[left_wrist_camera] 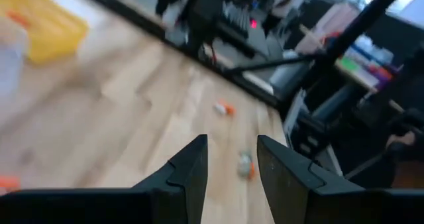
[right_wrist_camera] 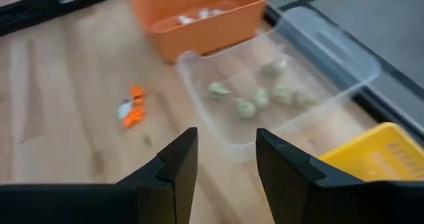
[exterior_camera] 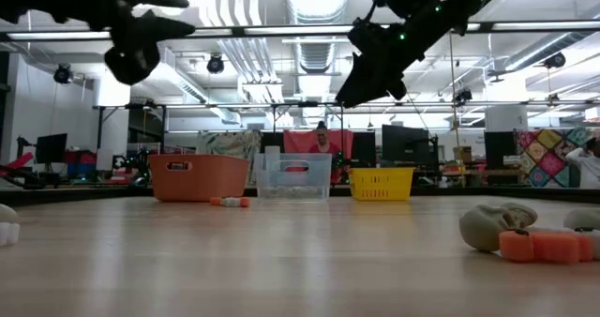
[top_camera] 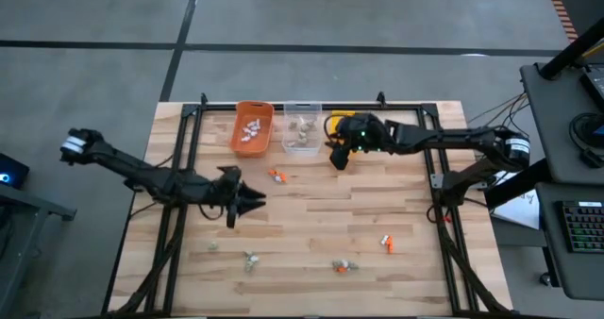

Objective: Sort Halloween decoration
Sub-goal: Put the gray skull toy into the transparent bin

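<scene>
On the wooden table (top_camera: pixel 311 215), the right gripper (right_wrist_camera: pixel 225 159), empty and parted beside the clear bin (right_wrist_camera: pixel 311 85), faces tiny, light, rigid-looking trinkets (top_camera: pixel 276 176) best pinched centrally.

The left arm reaches in from the table's left edge, elbow bent, its left gripper (top_camera: pixel 247 200) hanging above the wood left of centre, fingers (left_wrist_camera: pixel 192 174) parted with nothing between them. The right arm stretches across from the right edge toward the far side, its right gripper (top_camera: pixel 336 155) raised, fingers (right_wrist_camera: pixel 179 161) apart and empty.
</scene>
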`<state>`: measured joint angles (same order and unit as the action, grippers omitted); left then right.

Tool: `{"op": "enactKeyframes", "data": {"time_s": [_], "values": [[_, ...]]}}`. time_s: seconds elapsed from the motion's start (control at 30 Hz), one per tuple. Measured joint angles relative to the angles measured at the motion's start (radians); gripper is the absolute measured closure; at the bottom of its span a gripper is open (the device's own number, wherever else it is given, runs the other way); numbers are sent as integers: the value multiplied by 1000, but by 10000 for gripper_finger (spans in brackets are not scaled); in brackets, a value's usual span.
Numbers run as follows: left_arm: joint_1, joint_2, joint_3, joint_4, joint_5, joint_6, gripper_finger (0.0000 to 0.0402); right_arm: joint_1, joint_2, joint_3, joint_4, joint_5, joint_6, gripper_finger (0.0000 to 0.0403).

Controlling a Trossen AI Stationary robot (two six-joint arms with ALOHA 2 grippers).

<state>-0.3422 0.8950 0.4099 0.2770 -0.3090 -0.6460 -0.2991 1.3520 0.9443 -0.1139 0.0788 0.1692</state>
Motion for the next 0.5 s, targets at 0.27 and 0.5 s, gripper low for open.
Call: {"op": "enactKeyframes", "data": {"time_s": [0.27, 0.5], "values": [[-177, 195, 215, -552, 49, -350, 288, 92, 17, 0, 1, 0, 6, 273], [-329, 444, 507, -1202, 179, -455, 288, 136, 30, 0, 20, 1, 6, 272]]}}
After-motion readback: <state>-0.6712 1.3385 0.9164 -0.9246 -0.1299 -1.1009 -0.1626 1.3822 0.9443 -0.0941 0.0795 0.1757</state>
